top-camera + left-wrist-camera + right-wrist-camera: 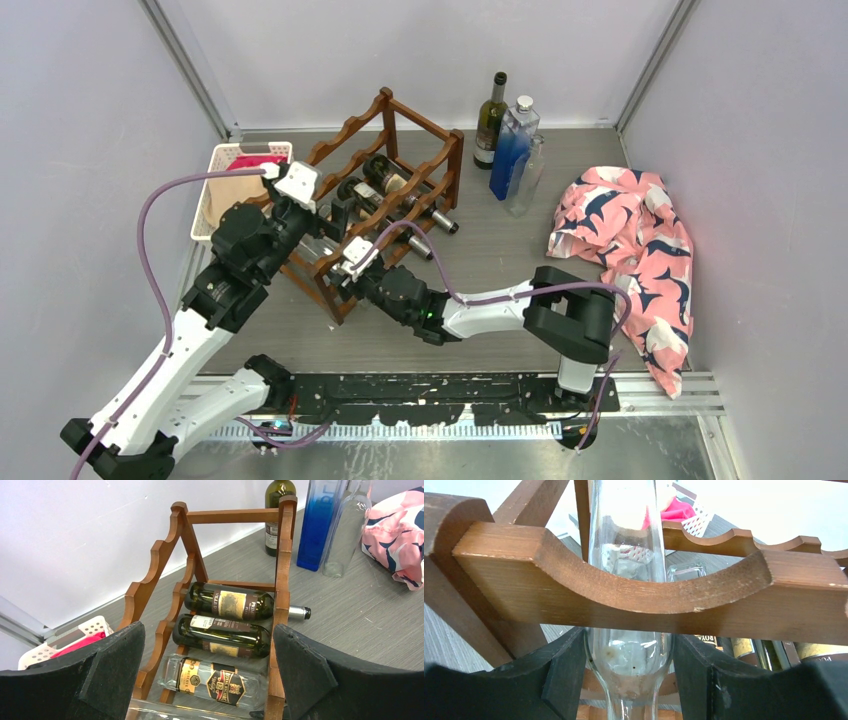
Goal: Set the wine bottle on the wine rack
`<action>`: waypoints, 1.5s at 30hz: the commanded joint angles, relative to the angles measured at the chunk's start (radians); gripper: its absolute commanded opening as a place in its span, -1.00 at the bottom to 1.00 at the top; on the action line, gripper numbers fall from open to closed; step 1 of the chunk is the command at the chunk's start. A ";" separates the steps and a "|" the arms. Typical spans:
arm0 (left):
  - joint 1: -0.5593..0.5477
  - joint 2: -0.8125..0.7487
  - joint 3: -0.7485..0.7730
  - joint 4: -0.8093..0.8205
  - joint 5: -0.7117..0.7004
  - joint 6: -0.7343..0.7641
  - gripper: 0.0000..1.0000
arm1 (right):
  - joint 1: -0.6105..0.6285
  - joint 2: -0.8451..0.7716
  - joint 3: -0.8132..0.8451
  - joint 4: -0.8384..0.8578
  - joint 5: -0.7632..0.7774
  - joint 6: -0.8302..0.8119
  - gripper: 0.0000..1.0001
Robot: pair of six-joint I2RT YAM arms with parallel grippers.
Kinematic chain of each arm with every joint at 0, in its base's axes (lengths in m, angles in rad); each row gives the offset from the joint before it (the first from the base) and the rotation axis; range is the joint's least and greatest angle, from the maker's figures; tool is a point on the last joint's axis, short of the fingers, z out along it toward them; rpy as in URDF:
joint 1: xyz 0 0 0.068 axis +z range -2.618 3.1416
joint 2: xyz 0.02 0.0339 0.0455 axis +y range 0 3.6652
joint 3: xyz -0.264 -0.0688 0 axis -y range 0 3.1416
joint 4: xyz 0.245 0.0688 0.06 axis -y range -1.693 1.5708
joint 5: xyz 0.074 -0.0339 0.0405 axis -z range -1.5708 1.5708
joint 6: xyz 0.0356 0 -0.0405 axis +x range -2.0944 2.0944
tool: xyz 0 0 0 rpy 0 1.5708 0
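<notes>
Robotics lab test cell.
White panel walls [80, 120], aluminium framing [190, 65]; left arm [185, 345] and right arm [485, 312] bolted to a mounting rail [450, 388].

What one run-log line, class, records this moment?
step: racking | right gripper: shut on clear bottle, across wine rack scalloped rail | left gripper: open, over rack | bottle not yet released

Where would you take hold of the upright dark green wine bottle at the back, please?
Probably its neck, coming from above: the green wine bottle stands upright, its slim neck is free, while the wine rack and the blue bottle crowd its body on either side.
</notes>
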 commanded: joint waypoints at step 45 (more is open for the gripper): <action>0.016 -0.022 -0.002 0.074 -0.014 0.021 0.95 | 0.005 0.080 0.125 0.208 0.113 -0.014 -0.73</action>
